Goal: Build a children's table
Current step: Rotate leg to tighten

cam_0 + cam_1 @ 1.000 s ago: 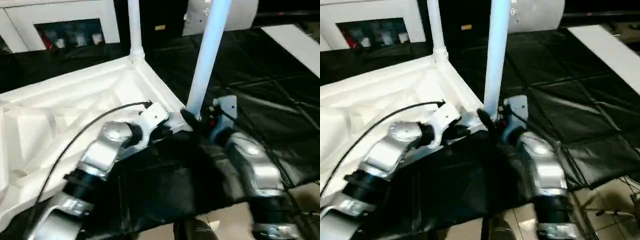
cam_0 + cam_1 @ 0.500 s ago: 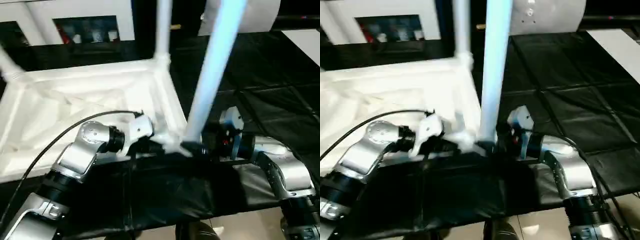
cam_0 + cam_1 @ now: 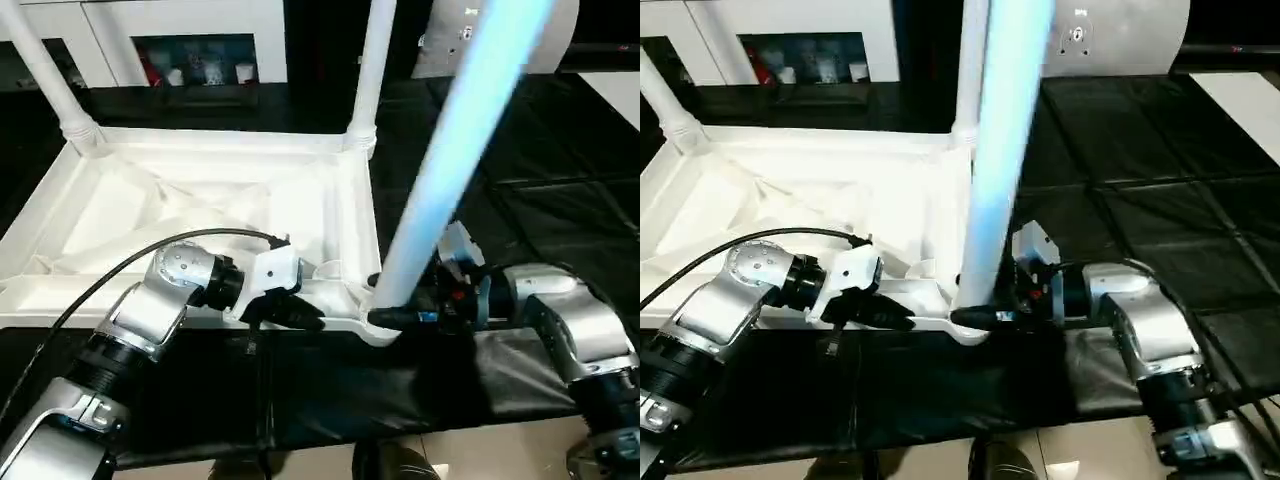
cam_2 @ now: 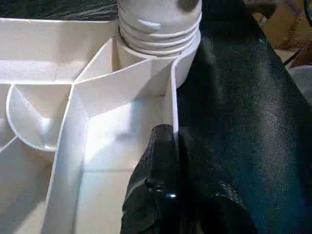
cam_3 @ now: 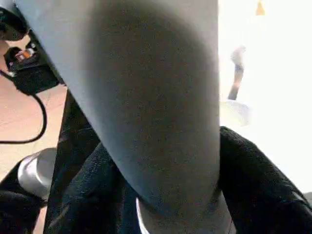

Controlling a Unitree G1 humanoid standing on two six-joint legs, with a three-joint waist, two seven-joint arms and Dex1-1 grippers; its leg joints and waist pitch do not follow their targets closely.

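Nearest, the right pincer [image 3: 392, 318] is clenched around the base of a white leg [image 3: 440, 190], which now stands in the near corner socket [image 3: 375, 325]; seating looks nearly done. Beside it, the left pincer [image 4: 163, 161] grasps the tabletop's near rim [image 3: 150, 315], steadying the upturned tabletop [image 3: 200, 210]. Farther off, two fitted legs [image 3: 372, 70] rise from the far corners.
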